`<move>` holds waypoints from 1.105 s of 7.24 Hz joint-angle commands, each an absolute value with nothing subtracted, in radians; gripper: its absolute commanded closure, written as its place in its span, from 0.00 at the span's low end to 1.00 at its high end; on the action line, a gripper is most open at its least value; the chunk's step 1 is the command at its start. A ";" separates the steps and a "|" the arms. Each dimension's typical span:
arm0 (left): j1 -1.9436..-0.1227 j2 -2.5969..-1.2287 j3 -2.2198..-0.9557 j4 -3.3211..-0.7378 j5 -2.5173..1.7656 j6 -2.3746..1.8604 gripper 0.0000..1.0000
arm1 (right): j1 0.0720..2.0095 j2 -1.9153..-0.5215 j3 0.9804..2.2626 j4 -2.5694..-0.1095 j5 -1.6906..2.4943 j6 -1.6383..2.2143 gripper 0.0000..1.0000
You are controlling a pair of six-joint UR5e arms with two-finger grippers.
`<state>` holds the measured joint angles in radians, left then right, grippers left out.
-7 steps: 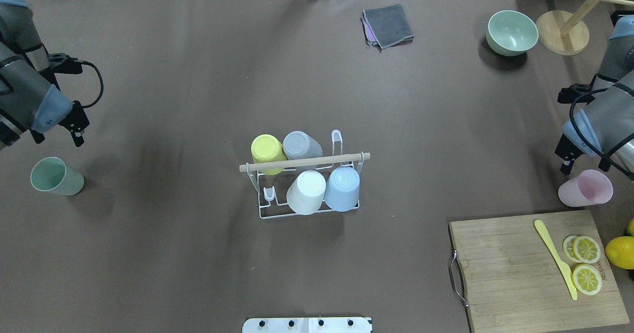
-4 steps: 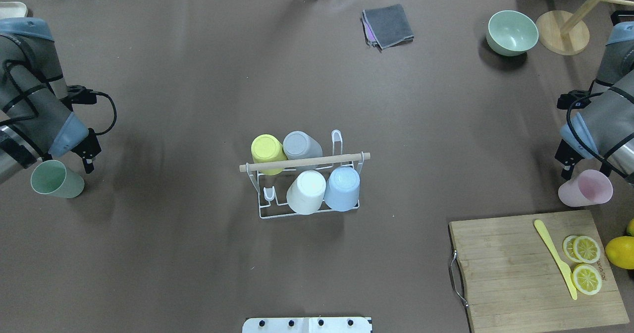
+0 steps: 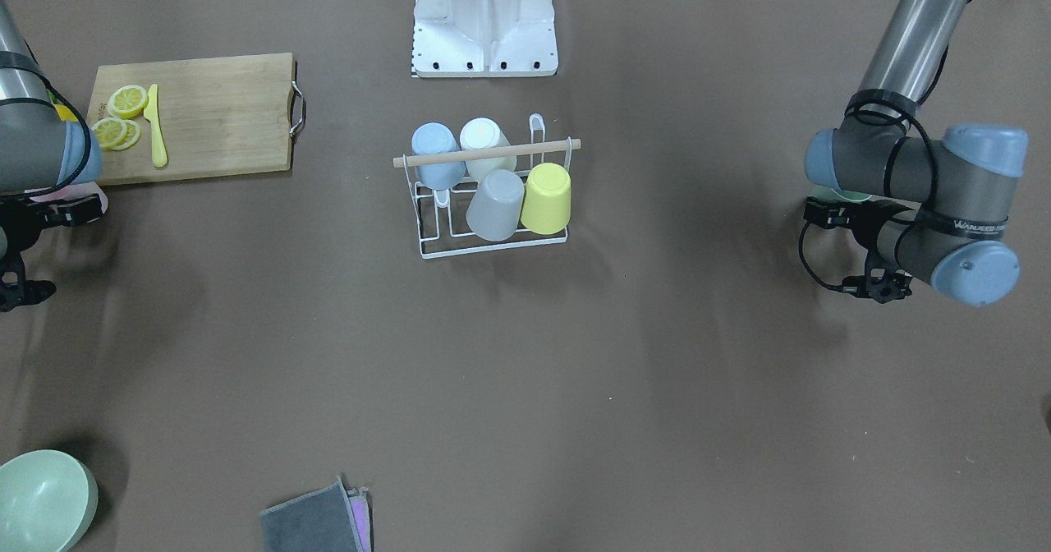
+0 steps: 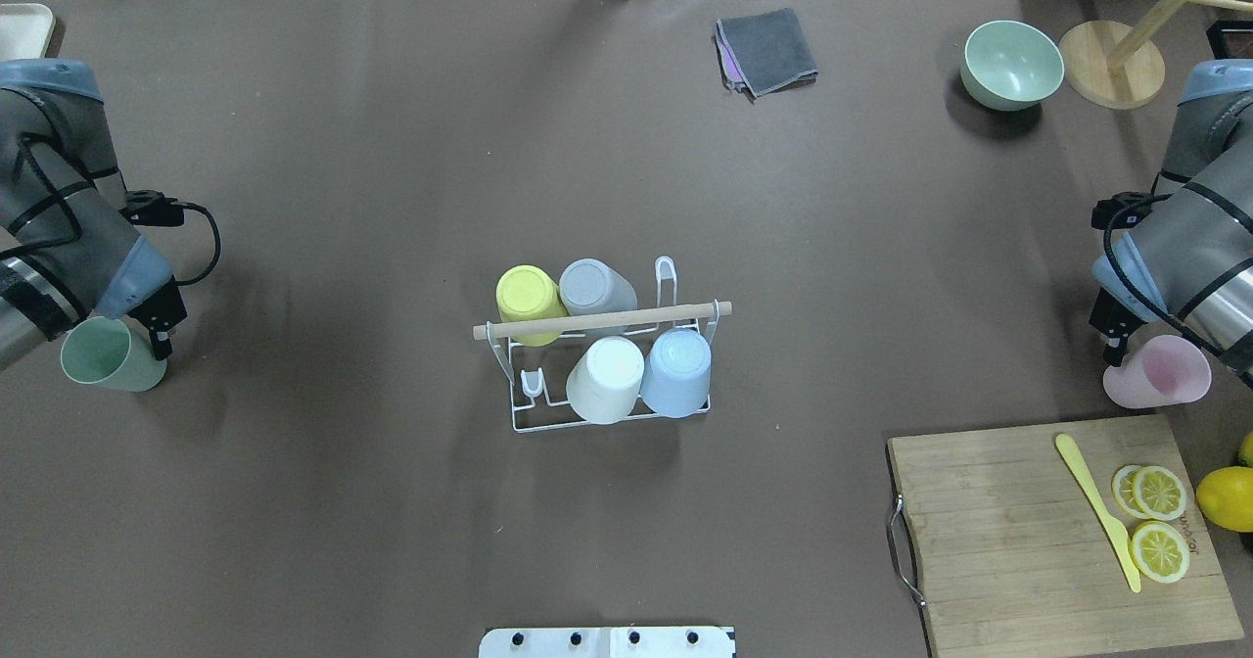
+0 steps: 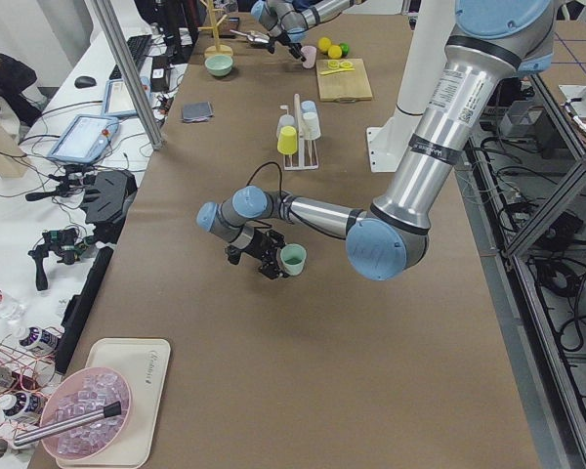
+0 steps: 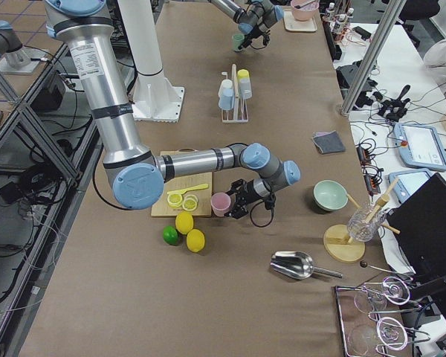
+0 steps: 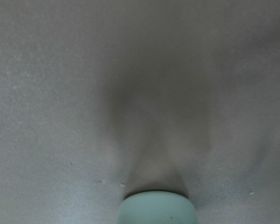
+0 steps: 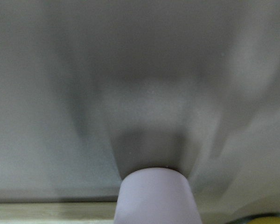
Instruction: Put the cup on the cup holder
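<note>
The white wire cup holder [image 4: 529,421] with a wooden rod handle [image 4: 602,321] stands mid-table and holds yellow, grey, white and blue cups upside down. It also shows in the front-facing view [image 3: 493,248]. A green cup [image 4: 108,356] stands upright at the far left. My left gripper [image 4: 122,343] is low at this cup, with one finger [image 4: 158,341] beside its right wall; it looks open. A pink cup [image 4: 1160,372] stands at the far right. My right gripper [image 4: 1143,352] is low at it, with one finger [image 4: 1111,347] at its left wall; it looks open. Both cups rest on the table.
A wooden cutting board [image 4: 1028,540] with lemon slices and a yellow knife lies front right, with a whole lemon [image 4: 1226,497] beside it. A green bowl [image 4: 1011,64], a wooden stand [image 4: 1111,75] and a grey cloth [image 4: 766,49] sit at the far edge.
My left gripper came down and toward the green cup, and now sits at its wall. My right gripper shifted slightly closer to the pink cup. The cups and holder have not moved.
</note>
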<state>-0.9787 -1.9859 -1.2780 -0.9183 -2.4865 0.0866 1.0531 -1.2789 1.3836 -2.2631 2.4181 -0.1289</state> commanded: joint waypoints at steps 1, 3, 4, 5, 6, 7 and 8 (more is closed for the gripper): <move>-0.979 -1.988 -1.275 -0.887 -2.487 0.118 0.02 | 1.045 -1.250 1.338 -2.267 2.418 -0.130 0.05; -0.979 -1.991 -1.276 -0.878 -2.493 0.118 0.02 | 1.031 -1.249 1.335 -2.275 2.416 -0.130 0.05; -0.977 -1.993 -1.276 -0.871 -2.499 0.120 0.02 | 1.026 -1.249 1.330 -2.281 2.413 -0.133 0.05; -0.976 -1.993 -1.275 -0.865 -2.502 0.132 0.02 | 1.019 -1.249 1.321 -2.298 2.411 -0.155 0.05; -0.973 -1.993 -1.272 -0.864 -2.511 0.140 0.02 | 1.017 -1.249 1.318 -2.318 2.407 -0.178 0.06; -0.968 -1.996 -1.260 -0.864 -2.522 0.141 0.02 | 1.012 -1.249 1.310 -2.322 2.405 -0.179 0.06; -0.966 -1.996 -1.240 -0.864 -2.522 0.171 0.02 | 1.012 -1.249 1.305 -2.324 2.405 -0.179 0.06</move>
